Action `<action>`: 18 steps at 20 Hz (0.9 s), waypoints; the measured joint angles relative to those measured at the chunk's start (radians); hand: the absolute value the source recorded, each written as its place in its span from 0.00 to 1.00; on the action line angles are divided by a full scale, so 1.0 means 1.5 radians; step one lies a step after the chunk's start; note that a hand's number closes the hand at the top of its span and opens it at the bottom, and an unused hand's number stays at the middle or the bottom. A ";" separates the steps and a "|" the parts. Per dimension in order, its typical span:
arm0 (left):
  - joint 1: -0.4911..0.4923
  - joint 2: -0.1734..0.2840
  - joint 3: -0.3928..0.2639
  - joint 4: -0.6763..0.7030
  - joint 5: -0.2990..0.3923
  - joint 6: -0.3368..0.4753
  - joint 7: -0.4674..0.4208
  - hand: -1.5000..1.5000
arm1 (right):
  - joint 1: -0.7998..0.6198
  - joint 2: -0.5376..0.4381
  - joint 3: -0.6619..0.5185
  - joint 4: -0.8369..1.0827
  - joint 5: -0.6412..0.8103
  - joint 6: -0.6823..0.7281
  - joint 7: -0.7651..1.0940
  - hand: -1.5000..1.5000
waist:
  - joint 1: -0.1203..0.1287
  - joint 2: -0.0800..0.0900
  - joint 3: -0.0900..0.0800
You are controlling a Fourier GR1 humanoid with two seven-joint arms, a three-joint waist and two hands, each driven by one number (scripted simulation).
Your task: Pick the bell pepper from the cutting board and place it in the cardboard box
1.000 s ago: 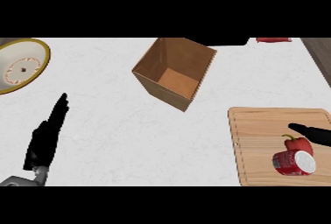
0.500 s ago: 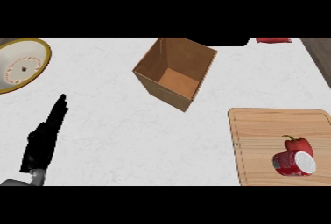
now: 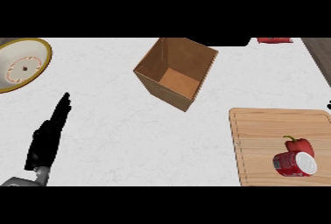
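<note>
A red bell pepper (image 3: pixel 301 146) lies on the wooden cutting board (image 3: pixel 265 127) at the lower right, its stem pointing up-left. A red can (image 3: pixel 292 164) lies on its side against the pepper's near side. The open cardboard box (image 3: pixel 176 72) stands tilted at the top middle, well left of the board and with nothing inside. My left hand (image 3: pixel 48 136) rests at the lower left with straight fingers, far from both. Only a black sliver of my right hand (image 3: pixel 329 105) shows at the right edge, above the board.
A yellow-rimmed plate (image 3: pixel 22 64) sits at the upper left. A small red object (image 3: pixel 274 40) lies at the counter's far edge, top right. A dark strip runs down the right edge past the counter.
My right hand, which was over the board beside the pepper a second ago, has drawn back to the right and almost left the view. The pepper, can and left hand stay put.
</note>
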 measured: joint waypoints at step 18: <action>0.013 -0.057 0.062 -0.017 -0.073 -0.056 0.025 0.50 | -0.012 0.169 0.051 -0.023 0.213 0.033 0.158 0.00 | 0.005 0.001 0.001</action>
